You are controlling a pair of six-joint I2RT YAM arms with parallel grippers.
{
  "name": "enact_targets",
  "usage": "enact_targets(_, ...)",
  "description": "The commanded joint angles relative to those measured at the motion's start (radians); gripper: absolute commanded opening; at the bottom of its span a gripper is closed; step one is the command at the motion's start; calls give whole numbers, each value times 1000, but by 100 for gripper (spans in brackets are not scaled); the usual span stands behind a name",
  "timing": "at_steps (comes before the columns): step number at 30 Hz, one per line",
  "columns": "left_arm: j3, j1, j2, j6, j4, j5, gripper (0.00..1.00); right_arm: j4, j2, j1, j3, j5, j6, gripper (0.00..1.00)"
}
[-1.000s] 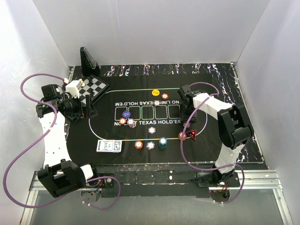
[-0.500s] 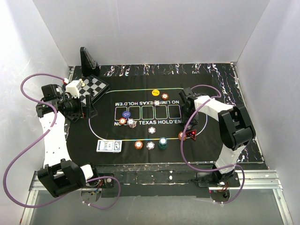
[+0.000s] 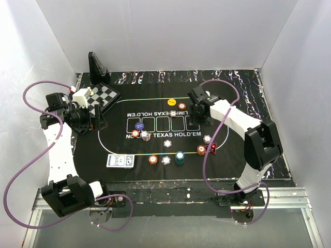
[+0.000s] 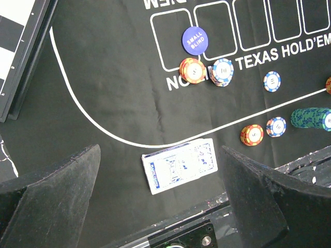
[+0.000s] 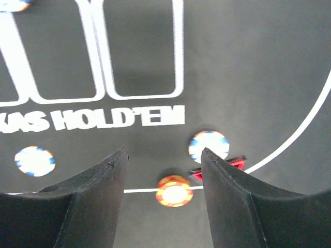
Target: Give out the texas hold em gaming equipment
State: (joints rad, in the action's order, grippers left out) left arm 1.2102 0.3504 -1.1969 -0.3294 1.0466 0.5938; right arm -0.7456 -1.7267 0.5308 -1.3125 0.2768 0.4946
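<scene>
Card deck (image 4: 182,165) flat on mat (image 4: 103,103), between left fingers (image 4: 51,191); chip stacks (image 4: 222,72) beyond them. Between right fingers (image 5: 93,206): one chip (image 5: 175,190). Second chip (image 5: 208,144) and triangle marker (image 5: 234,163) at one fingertip. Third chip (image 5: 34,160) outside the other finger.

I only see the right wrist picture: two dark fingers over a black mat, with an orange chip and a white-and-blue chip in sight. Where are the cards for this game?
Observer: A white deck of playing cards with blue print lies flat near the mat's near left edge, outside your picture.
Visitor: And what about the other arm?
Observer: The left end effector hangs open beside a chessboard at the far left, holding nothing.
</scene>
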Motion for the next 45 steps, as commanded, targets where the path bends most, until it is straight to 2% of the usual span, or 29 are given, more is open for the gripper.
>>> enact_targets(1,-8,-2,17,-2,-10,11,100,-44,-34,130,-146,-4,1,64)
enact_targets(7,-14,-2,20,3,-11,11,100,-92,-218,254,-355,-53,16,62)
enact_targets(12,-9,-2,23,-3,-10,0,100,-116,-327,305,-439,-74,24,63)
enact_targets(30,-9,-2,31,-5,-10,1,100,-55,-396,353,-346,-96,56,57)
enact_targets(45,-9,-1,42,-7,-5,-2,100,-24,-392,397,-304,-99,81,50)
